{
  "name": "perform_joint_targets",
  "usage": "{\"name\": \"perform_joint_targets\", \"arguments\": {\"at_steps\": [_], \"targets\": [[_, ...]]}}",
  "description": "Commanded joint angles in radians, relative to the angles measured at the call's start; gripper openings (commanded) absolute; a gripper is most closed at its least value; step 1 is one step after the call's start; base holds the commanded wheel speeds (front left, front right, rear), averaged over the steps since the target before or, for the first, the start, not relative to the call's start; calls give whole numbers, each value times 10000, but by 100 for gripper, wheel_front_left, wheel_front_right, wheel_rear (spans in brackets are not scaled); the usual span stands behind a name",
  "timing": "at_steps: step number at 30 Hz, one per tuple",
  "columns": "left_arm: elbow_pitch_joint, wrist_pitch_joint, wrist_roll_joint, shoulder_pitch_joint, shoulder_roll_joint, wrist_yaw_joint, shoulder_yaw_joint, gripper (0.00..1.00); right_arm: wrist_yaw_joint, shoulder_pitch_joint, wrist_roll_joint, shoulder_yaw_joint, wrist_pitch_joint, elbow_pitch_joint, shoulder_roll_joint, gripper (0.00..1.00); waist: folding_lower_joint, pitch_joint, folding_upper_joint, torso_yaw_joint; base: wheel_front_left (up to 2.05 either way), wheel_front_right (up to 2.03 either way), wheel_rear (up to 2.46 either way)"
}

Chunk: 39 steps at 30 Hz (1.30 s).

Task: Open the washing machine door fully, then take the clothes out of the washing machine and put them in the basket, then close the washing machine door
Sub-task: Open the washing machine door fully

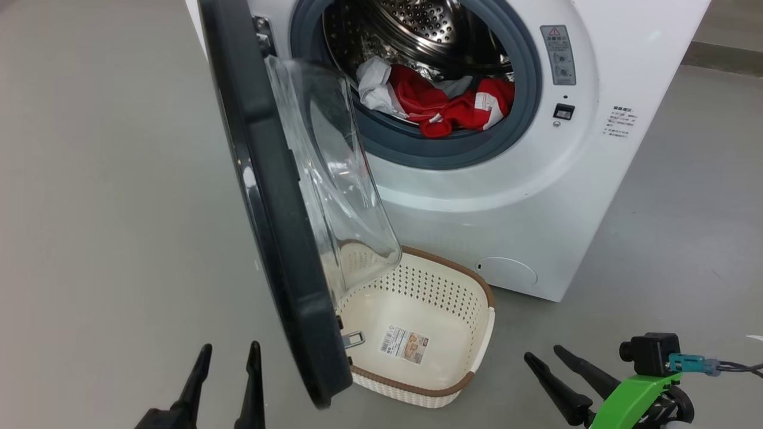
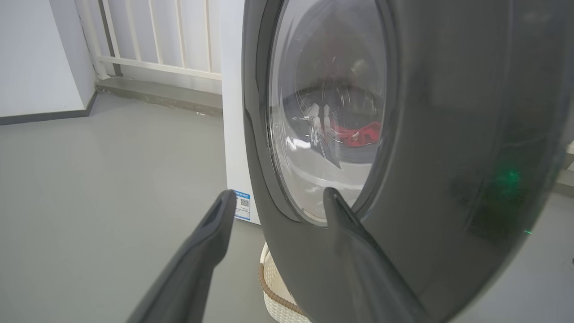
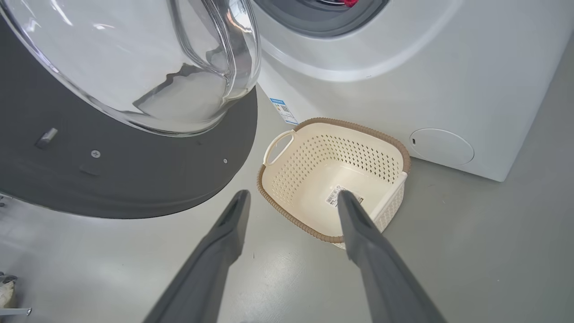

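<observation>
Washing machine door (image 1: 268,208) swung out from the washing machine (image 1: 506,226), hinged at the left of the opening, nearly edge-on in the head view; black rim to the left, clear glass bowl (image 1: 334,179) bulging to the right, over the far-left part of the basket (image 1: 453,265); metal latch hook (image 1: 353,339) low on the inner side.

Clothes (image 1: 453,107) in the mouth of the steel drum, red with white patches, heaped on the lower part of the grey rubber ring; a red fold hanging over its lip.

Basket on the grey floor (image 1: 89,208) just before the machine's front, partly under the door; paper label (image 1: 405,344) on its bottom.

Left gripper (image 1: 230,348) low, just left of the door's bottom edge; fingers spread apart, nothing between them; in the left wrist view, door's outer face close ahead and one finger (image 2: 350,233) overlapping the black rim, perhaps touching it, hard to tell.

Right gripper (image 1: 542,353) low at the right, over the floor, beside the basket but apart from it; fingers parted, holding nothing; in the right wrist view, pointed down toward the basket's near rim.
</observation>
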<state>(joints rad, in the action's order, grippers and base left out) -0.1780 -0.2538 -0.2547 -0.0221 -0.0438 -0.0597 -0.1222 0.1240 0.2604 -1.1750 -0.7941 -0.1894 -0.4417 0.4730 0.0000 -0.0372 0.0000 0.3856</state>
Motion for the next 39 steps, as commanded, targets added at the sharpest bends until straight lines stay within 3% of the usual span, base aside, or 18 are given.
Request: {"name": "perform_joint_targets", "arguments": {"at_steps": [1, 5, 12, 21, 39], "targets": [[188, -80, 39, 119, -64, 57, 374, 100, 67, 293, 184, -178, -417, 19, 227, 100, 0, 23, 0, -19, 0, 0, 0], [169, -80, 39, 84, -64, 59, 394, 100, 67, 383, 712, -39, -704, -284, 154, 100, 0, 62, 0, -41, 0, 0, 0], [203, -80, 54, 105, -64, 58, 457, 100, 67, -231, 3015, 2179, -721, 286, -421, 100, 0, 40, 0, -66, 0, 0, 0], [224, -80, 70, 134, -64, 56, 472, 100, 67, -1188, 5231, 4167, -723, 1310, -1178, 100, 0, 22, 0, -71, 0, 0, 0], [252, -80, 85, 142, -64, 28, 455, 100, 67, -1586, 6157, 5093, -724, 1503, -1587, 100, 0, 14, 0, -81, 0, 0, 0]]}}
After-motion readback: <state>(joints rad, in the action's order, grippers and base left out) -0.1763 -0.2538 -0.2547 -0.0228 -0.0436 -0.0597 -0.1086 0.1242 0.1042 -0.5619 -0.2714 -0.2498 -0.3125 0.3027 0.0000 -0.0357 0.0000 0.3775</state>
